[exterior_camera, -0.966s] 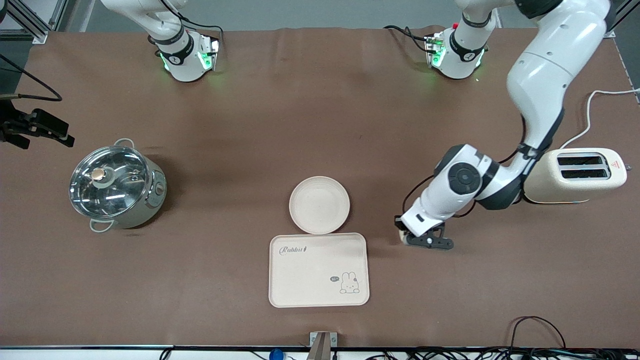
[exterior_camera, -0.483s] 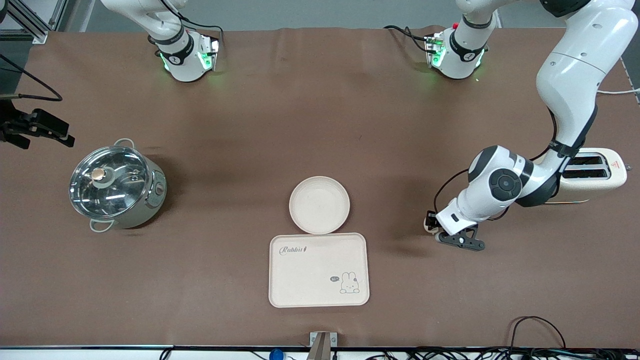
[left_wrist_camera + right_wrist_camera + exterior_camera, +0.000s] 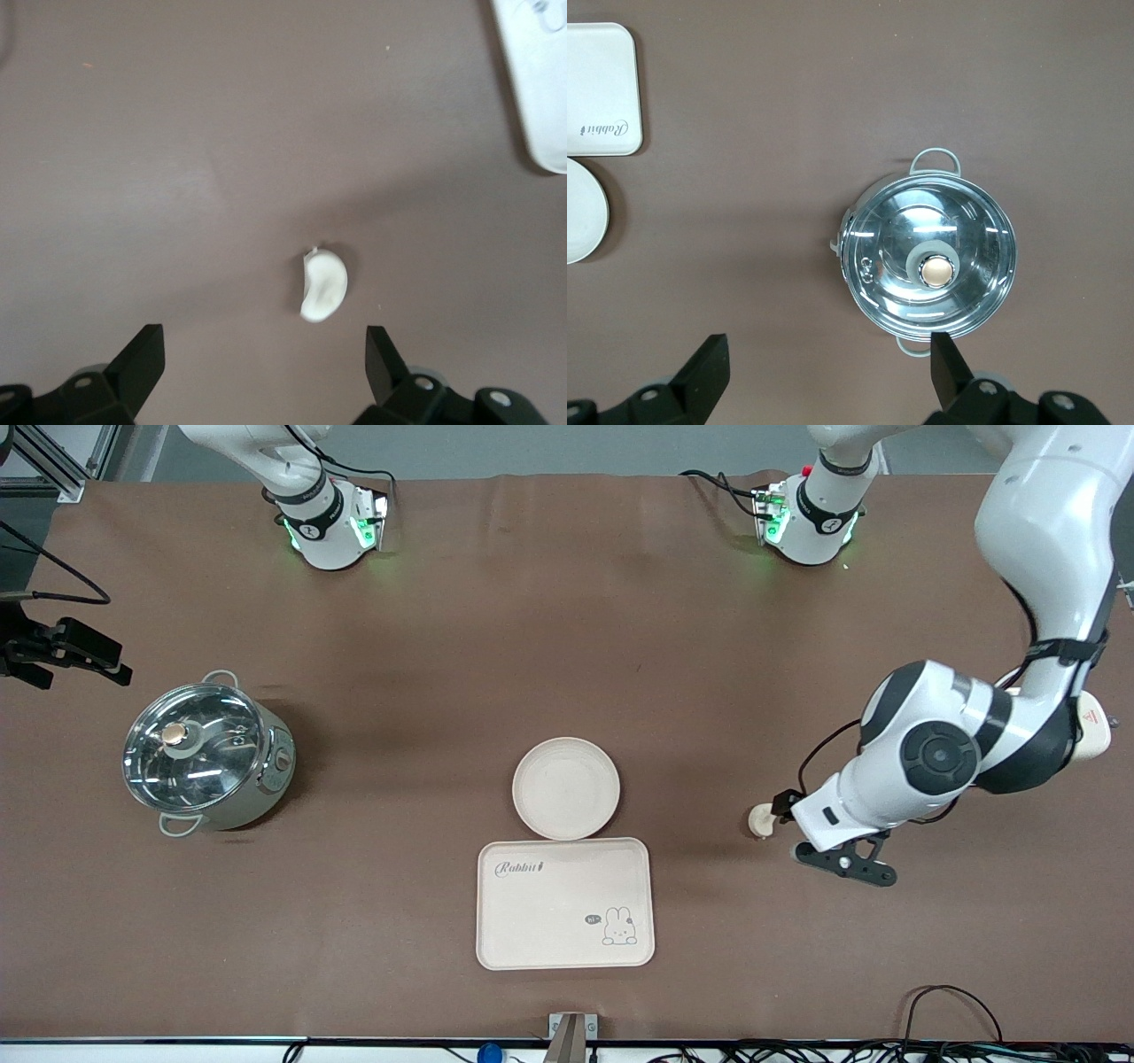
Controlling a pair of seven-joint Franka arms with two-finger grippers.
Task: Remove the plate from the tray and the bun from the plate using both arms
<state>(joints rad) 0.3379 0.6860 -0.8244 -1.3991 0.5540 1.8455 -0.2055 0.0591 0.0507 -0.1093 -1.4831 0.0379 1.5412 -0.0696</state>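
The bun (image 3: 760, 819) lies alone on the brown table, toward the left arm's end from the plate (image 3: 565, 788). The round cream plate touches the edge of the rabbit tray (image 3: 565, 903) that faces the robots. My left gripper (image 3: 843, 862) hangs open and empty over the table just beside the bun. In the left wrist view the bun (image 3: 323, 284) lies a little ahead of the wide-spread left gripper (image 3: 264, 365). My right gripper (image 3: 828, 372) is at the far left edge of the front view. It is open and empty, high over the table beside the pot (image 3: 928, 257).
A steel pot with a glass lid (image 3: 205, 755) stands toward the right arm's end. A cream toaster (image 3: 1095, 735) is mostly hidden by the left arm. The tray (image 3: 598, 88) and plate (image 3: 580, 211) show at the edge of the right wrist view.
The left gripper has moved toward the left arm's end of the table and away from the bun. The bun, at its fingers before, now lies free. The plate, tray and pot have not moved.
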